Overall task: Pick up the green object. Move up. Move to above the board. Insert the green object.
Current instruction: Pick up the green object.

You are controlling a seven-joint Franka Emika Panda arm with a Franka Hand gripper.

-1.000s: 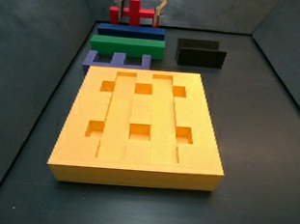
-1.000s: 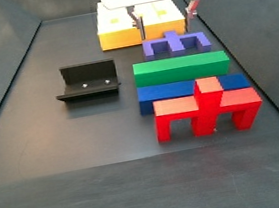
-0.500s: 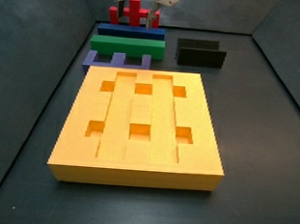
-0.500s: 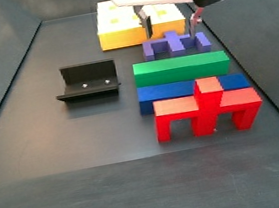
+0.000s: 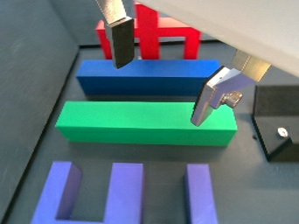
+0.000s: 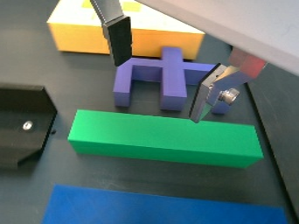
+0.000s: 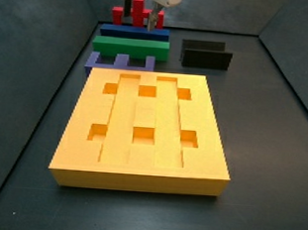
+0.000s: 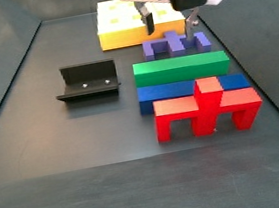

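Above the row of coloured pieces, the gripper is seen hovering with its two silver fingers spread wide and nothing between them. In both wrist views the green object lies flat on the dark floor, lower than the open fingers, which show toward the blue bar in one view and toward the lavender comb-shaped piece in the other. In a side view the green object is in a close row, the lavender piece just beside it on one flank and the blue bar a small gap away on the other, with the red piece beyond. The board sits close to the row's lavender end, its grooves and square holes unoccupied. The fixture stands off to the side. Pick-up is judged not yet begun. Risk noted: with neighbours so close, a finger could land on the blue bar or the lavender piece instead of slipping down beside the green object, shoving the row. An off-centre grip on so long a bar could let it tilt when lifted, spoiling alignment with the board's groove.
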